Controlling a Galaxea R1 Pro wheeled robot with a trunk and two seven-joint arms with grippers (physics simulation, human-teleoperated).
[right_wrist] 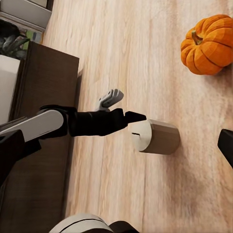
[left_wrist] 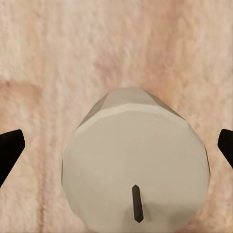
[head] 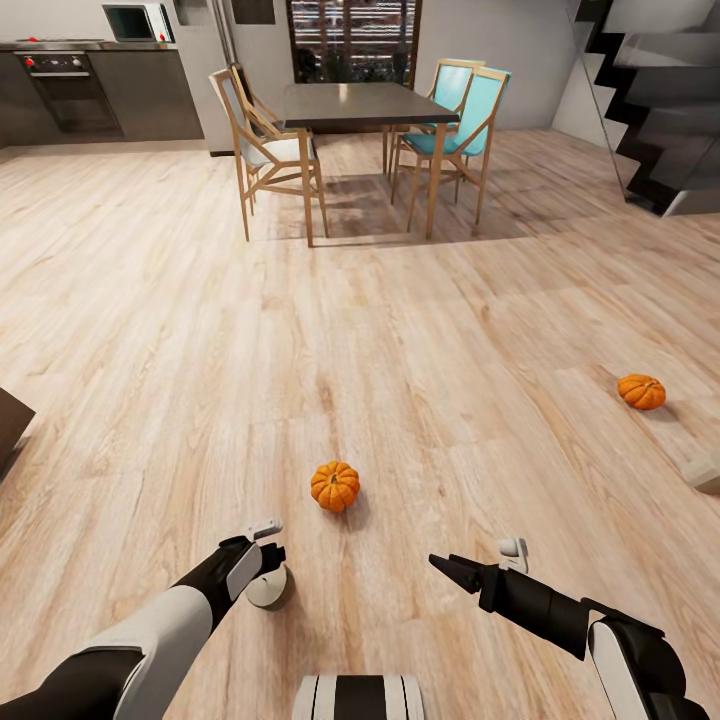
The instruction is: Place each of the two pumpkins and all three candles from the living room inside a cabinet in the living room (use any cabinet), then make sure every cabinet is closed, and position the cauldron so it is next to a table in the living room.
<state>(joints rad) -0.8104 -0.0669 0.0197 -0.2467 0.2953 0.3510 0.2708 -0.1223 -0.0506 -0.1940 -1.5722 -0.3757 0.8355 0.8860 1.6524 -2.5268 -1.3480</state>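
**Left arm closing in on a candle on the floor**

The robot is working the gathering step, and the left gripper [head: 266, 562] is hanging directly above a candle [head: 269, 588] standing upright on the wooden floor [head: 160, 330]; in the left wrist view the candle's [left_wrist: 136, 177] flat top is sitting between the two dark fingertips [left_wrist: 8, 150], which are standing wide apart at either side and touching nothing; the jaws are gripping nothing yet. Judging from this, the next move is calling for a straight descent until the fingers are straddling the candle's sides, then a close. The right gripper [head: 447, 567] is hovering low over bare floor, its fingers standing wide apart and empty. One pumpkin [head: 335, 486] is lying just beyond the candle, between the two arms; the second pumpkin [head: 641, 391] is lying well apart at the right; the dark cabinet [right_wrist: 39, 145] is standing beside the left arm.
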